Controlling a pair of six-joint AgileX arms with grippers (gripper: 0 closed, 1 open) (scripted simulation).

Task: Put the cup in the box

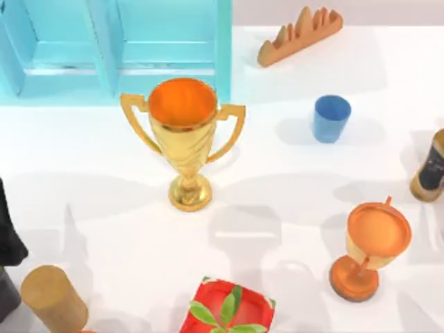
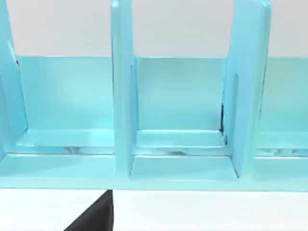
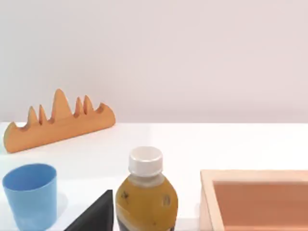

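The cup is a small plain blue tumbler standing upright on the white table, right of centre toward the back. In the right wrist view the cup stands beside a yellow bottle, with nothing touching it. An open, tan wooden box sits past the bottle, its inside bare. A dark part of my right gripper shows low in that view, short of the cup. My left arm is parked at the table's left edge, and my left gripper faces the light blue shelf.
A gold two-handled trophy stands mid-table. An orange goblet is at the front right, a bottle at the right edge. A light blue shelf fills the back left, an orange rack the back. A wooden cylinder and a red package sit at the front.
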